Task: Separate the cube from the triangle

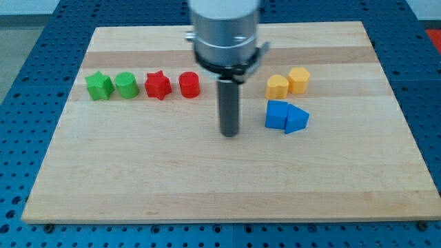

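A pale wooden board (220, 179) with visible lengthwise grain lies on a blue table (27, 41) dotted with small holes. A shiny metal cylinder comes down from the view's top centre and narrows into a straight dark rod. My tip (229, 134) sits at the rod's lower end, on the board near its middle. The arm carries no jaws, so nothing can be said to be apart or together.

The task's two pieces sit to the view's right of my tip, near it but not touching it. The blue cube (276, 114) has flat matte faces and crisp edges. The blue triangle (297, 120), a wedge with a sloping top, is pressed against the cube's right side, so the pair reads as one blue cluster.

Just above them, toward the view's top, two orange-yellow pieces touch each other: an orange block (277, 86) with a rounded top on the left, and an orange block with flat sides (299, 80), possibly six-sided, on the right.

A row of four pieces runs along the view's left half, well apart from my tip. From left to right: a green star (99, 86), a green cylinder (126, 85), a red star (158, 85) and a red cylinder (189, 85). All the pieces look like smooth matte plastic.
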You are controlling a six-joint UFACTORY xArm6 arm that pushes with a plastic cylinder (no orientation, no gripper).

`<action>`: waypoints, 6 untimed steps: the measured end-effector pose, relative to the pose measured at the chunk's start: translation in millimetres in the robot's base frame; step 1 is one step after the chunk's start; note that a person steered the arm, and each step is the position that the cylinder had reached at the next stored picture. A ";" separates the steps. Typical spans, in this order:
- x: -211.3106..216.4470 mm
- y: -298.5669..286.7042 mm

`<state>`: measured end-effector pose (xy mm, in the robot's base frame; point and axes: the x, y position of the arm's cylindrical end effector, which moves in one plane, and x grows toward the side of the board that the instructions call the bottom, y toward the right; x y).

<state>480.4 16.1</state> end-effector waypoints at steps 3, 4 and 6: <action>0.2 70.9; -10.1 70.9; -39.9 70.9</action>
